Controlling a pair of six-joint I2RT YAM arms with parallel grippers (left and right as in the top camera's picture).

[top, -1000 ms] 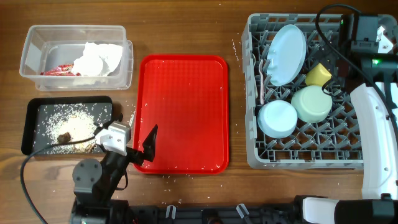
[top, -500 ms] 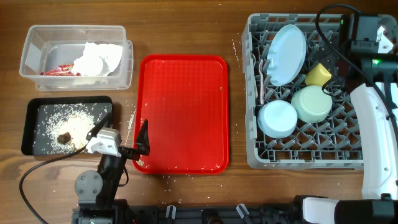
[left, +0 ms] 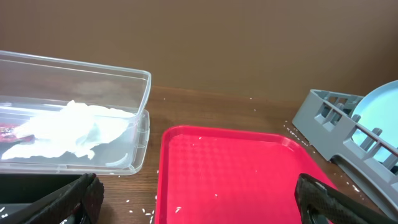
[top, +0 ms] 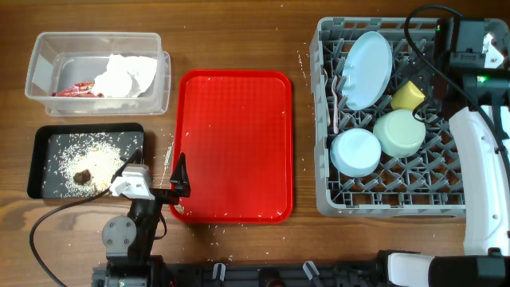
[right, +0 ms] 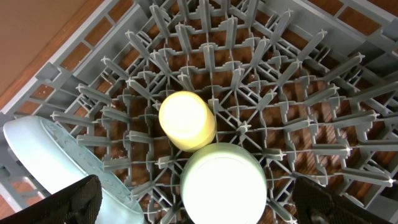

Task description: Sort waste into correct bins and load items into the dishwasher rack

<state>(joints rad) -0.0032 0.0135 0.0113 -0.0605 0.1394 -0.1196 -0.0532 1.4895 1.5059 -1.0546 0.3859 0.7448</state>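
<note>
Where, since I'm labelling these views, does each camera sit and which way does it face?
Overhead: above the table, looking straight down on red tray and dishwasher rack; left hand and right arm show.
Left wrist: low over the table, facing across the red tray towards the clear tub; its fingers fill the bottom corners.
Right wrist: above the rack, looking down on yellow cup and green bowl; its fingers at the bottom corners.
Shared: overhead and right wrist both show cup and bowl.
</note>
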